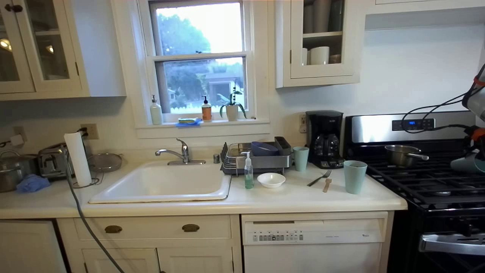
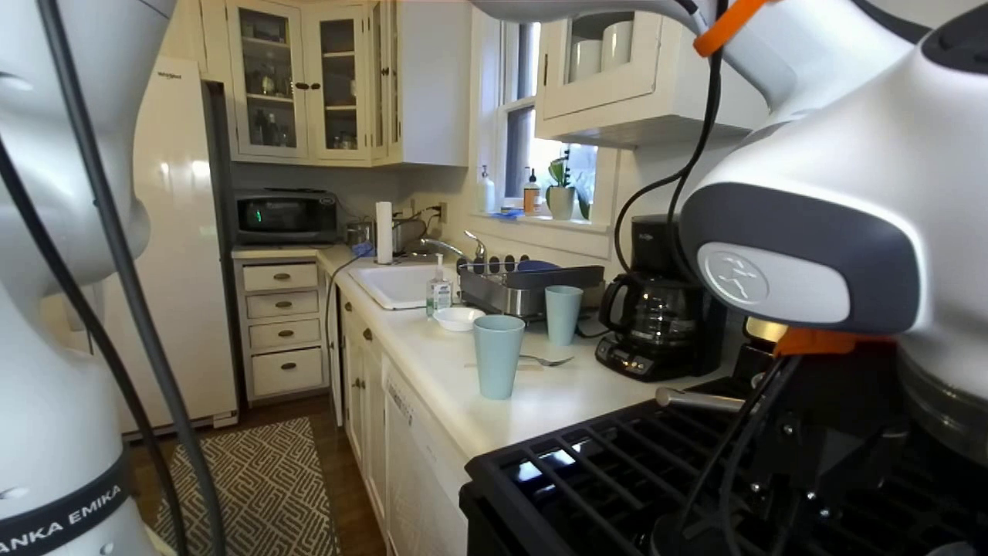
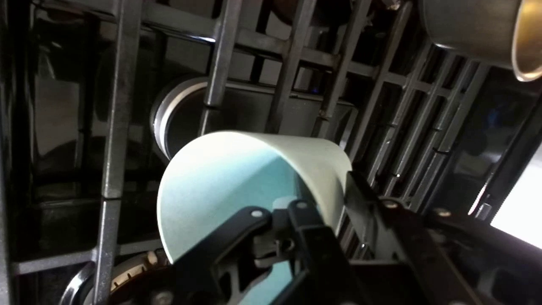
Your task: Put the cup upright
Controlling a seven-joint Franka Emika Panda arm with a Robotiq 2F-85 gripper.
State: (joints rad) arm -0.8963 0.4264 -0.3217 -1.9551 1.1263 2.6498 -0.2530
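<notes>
White arm [image 2: 849,147], orange strap [image 2: 729,29], black cables [image 2: 715,85], black tool [image 3: 327,192].

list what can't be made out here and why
Tipped cup, right end: cut off by the edge in an exterior view.
Its lower rim: behind the hand in wrist view.
Pot, part: cut off by wrist view's edges.
Orange bottle, label text: too small in both exterior views.

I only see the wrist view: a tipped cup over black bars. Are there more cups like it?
Observer: Yes, a near cup and a far cup, both pale teal like your cup, stand upright on the counter.
Operator: What's beside the far one?
Observer: A black coffee maker.
Operator: Does the metal pot in my corner have a handle?
Observer: Yes, both exterior views show a handle sticking out from it.
</notes>
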